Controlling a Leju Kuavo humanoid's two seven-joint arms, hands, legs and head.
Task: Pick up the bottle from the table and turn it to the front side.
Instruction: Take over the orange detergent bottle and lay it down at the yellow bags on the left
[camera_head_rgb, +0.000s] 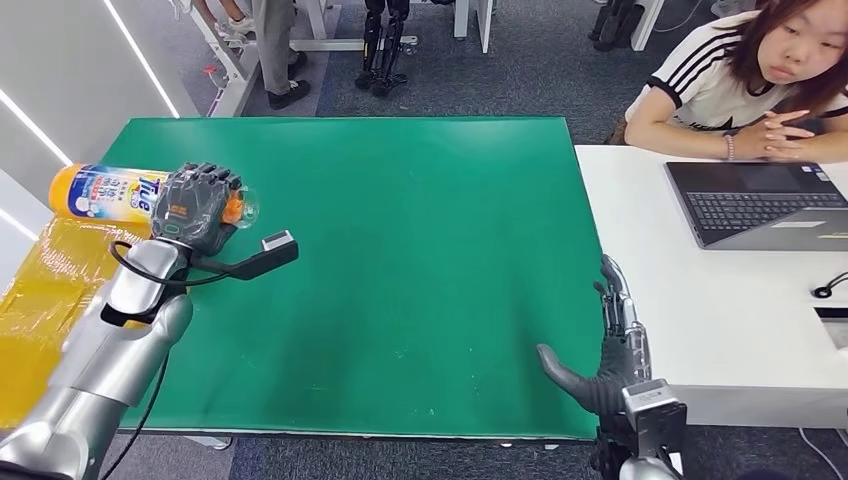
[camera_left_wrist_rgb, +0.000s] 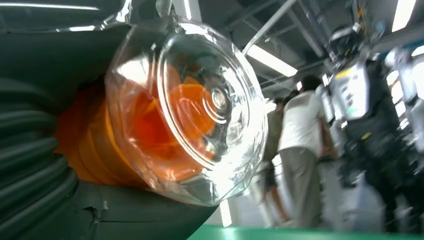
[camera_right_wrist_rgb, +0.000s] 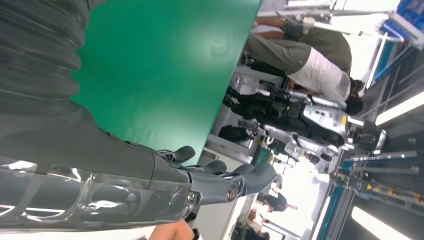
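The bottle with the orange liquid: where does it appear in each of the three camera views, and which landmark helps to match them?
Head view: the bottle lies sideways at the far left, gripped by the left hand.
Left wrist view: the bottle is seen from its clear end, close up, left of centre.
Right wrist view: the bottle is not in it; the right hand is open.
Shared landmark: the green table.
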